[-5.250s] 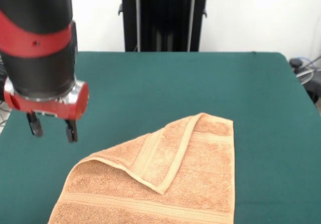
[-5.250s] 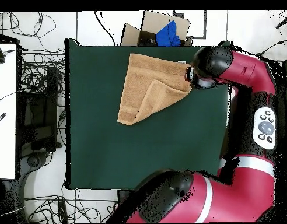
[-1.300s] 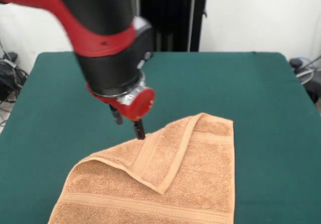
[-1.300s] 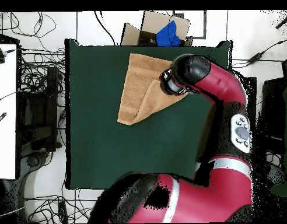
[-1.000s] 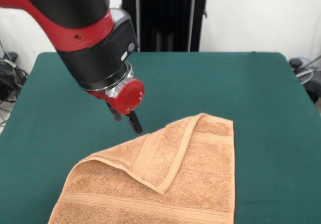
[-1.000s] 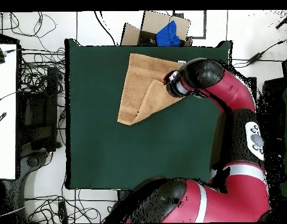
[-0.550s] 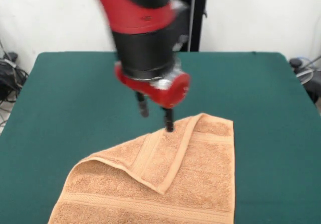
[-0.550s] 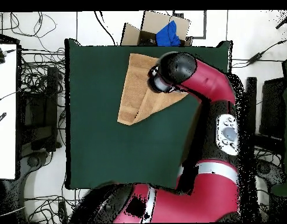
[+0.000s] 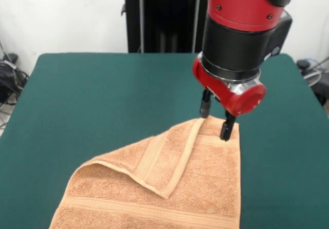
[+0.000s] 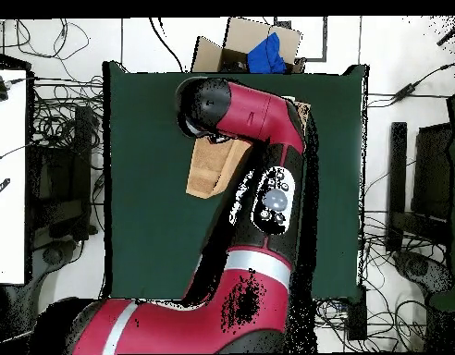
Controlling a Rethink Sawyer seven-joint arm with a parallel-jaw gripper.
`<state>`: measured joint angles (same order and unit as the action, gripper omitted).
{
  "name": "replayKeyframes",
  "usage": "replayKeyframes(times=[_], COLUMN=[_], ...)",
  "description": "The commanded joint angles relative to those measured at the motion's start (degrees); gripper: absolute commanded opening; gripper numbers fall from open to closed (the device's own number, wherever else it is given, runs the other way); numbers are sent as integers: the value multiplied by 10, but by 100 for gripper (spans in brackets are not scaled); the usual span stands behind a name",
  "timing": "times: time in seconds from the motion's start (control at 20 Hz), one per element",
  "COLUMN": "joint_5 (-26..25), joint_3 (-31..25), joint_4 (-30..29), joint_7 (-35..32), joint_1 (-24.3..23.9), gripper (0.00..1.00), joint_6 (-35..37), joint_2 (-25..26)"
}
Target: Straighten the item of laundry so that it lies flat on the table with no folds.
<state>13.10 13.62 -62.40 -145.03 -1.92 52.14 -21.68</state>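
The orange-tan terry-cloth hand towel lies on the dark green table, toward the near side in the front view and running off the bottom edge of that picture. It is not flat: one corner is folded over diagonally, so that a triangular flap with a woven border band lies on top of the lower layer, its point near the middle of the cloth. A rounded fold shows at the left corner. Another border band runs across the lower part of the towel. In the overhead view most of the towel is hidden under the arm; only a strip and one corner show, close to the table's top edge.

The gripper hangs over the towel's far corner in the front view, with its two dark fingers spread apart and nothing between them. One fingertip hangs well above the cloth near the right edge; the other is beside the folded border. They do not touch the towel. The red and black arm comes down steeply from above, its wrist tilted slightly. From overhead, the arm reaches across the table, its black end above the towel.

Behind the table's top edge in the overhead view stands a cardboard box with a blue cloth in it.
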Motion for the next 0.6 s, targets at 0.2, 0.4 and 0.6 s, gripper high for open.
replayKeyframes(times=[0.2,0.4,0.6], joint_5=[-99,-131,-140], joint_3=[-51,-92,-131], joint_4=[-16,-25,-65], joint_7=[196,302,385], joint_1=[-105,-139,-174], gripper=[100,100,100], joint_6=[77,94,83], joint_2=[9,-14,-43])
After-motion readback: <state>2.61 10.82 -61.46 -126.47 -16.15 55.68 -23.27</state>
